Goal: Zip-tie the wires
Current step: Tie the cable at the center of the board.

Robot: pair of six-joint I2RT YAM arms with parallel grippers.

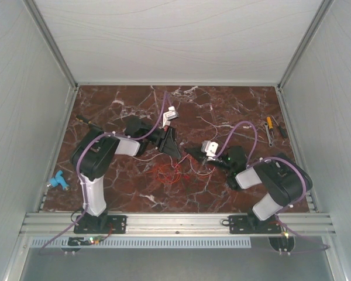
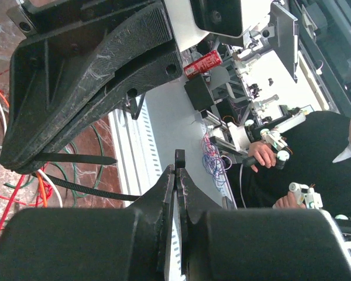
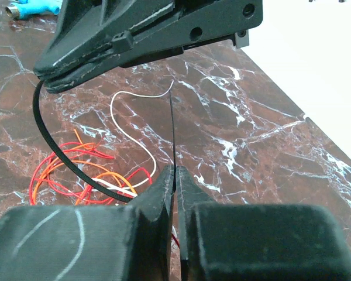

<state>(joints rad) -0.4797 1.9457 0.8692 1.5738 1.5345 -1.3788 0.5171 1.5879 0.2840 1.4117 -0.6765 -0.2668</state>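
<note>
Your left end effector [image 3: 47,75] is clamped fully shut on one end of the zip tie [image 3: 52,149]. Your right end effector [image 3: 174,172] is pinched closed on the strip further along, so the tie bows in a black curve between the two tips. The wires [image 1: 169,173] lie in loose red, orange and white loops on the counter [image 3: 251,146], just below both end effectors. Whether the strip passes around them cannot be told.

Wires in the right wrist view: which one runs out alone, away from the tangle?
The white wire: it curves alone over the marble table, while the red and orange wires lie tangled together in loops.
</note>
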